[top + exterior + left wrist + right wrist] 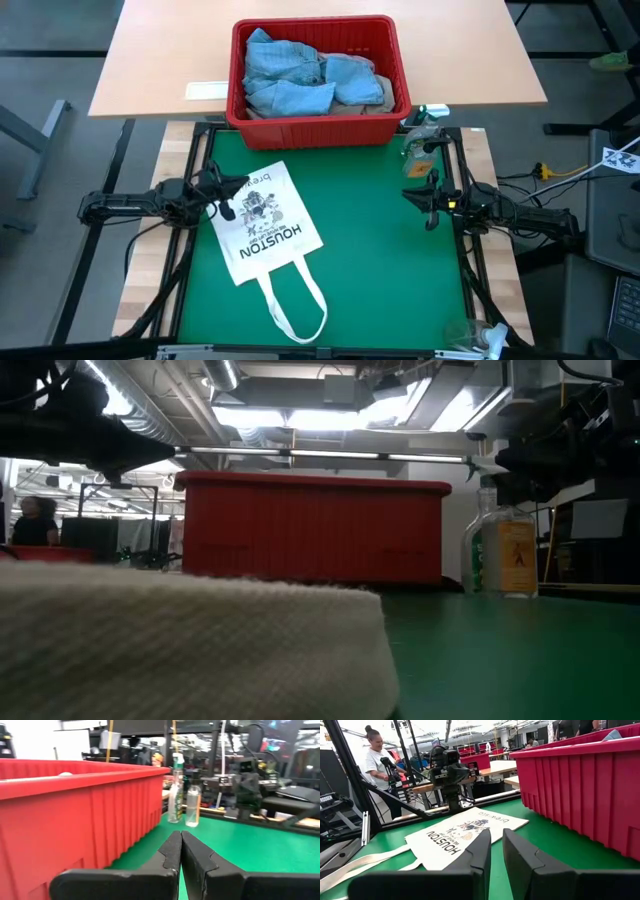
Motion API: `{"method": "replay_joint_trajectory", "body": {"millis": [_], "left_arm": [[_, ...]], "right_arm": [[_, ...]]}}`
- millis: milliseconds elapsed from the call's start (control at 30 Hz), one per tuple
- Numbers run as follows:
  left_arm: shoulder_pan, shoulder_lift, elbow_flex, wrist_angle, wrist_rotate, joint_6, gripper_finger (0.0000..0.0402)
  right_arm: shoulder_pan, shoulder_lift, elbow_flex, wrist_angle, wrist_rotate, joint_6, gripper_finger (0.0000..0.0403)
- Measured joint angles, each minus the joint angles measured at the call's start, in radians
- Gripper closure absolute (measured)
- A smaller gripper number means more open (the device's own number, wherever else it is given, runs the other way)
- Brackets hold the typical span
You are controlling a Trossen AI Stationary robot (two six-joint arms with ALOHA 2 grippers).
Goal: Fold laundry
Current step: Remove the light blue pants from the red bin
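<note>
**Laundry heaped in the red basket, tote bag flat on the green mat**

The laundry sits crumpled in the red basket at the upper centre of the high view: light blue denim fills most of it, with a tan piece toward the lower right corner. The heap has no clear long axis; the basket's long side runs left to right across the frame.

On the green worktop, lower left of centre, a white tote bag lies flat. Its long axis tilts from upper left to lower right, printed side up, and its handles loop toward the bottom edge.

The left gripper hangs over the bag's upper left corner, its fingers pressed together and holding nothing. The right gripper hovers above bare mat in the right half, near the basket; its fingers stand slightly apart with nothing between them.

A spray bottle and a clear bottle stand just right of the basket's lower right corner. The basket rests on a pale wood table beyond the mat. The right wrist view shows a person standing among benches in the room behind.
</note>
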Motion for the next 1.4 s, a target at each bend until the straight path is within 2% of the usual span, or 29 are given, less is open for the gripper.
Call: {"method": "replay_joint_trajectory", "body": {"millis": [200,433,633,900,1133,1233,1400], "left_arm": [[0.0,0.0,0.0,0.051,-0.037,-0.002,0.0387],[0.0,0.0,0.0,0.064,-0.061,0.0,0.0317],[0.0,0.0,0.0,0.166,-0.061,0.004,0.027],[0.0,0.043,0.005,0.317,-0.062,0.078,0.026],[0.023,0.162,0.083,0.322,-0.106,0.08,0.026],[0.056,0.241,0.14,0.321,-0.107,0.08,0.026],[0.137,0.39,0.258,0.319,-0.177,0.08,0.026]], "right_arm": [[0.0,0.0,0.0,0.0,0.0,0.0,0.0352],[0.0,0.0,0.0,0.0,0.0,0.001,0.0352],[0.0,0.0,0.0,0.0,0.0,0.001,0.0352],[0.0,0.0,0.0,0.001,0.001,0.001,0.0352],[0.0,0.0,0.0,0.001,0.001,0.0,0.0352],[0.0,0.0,0.0,0.001,0.001,0.0,0.0352],[0.0,0.0,0.0,0.001,0.001,-0.002,0.0352]]}}
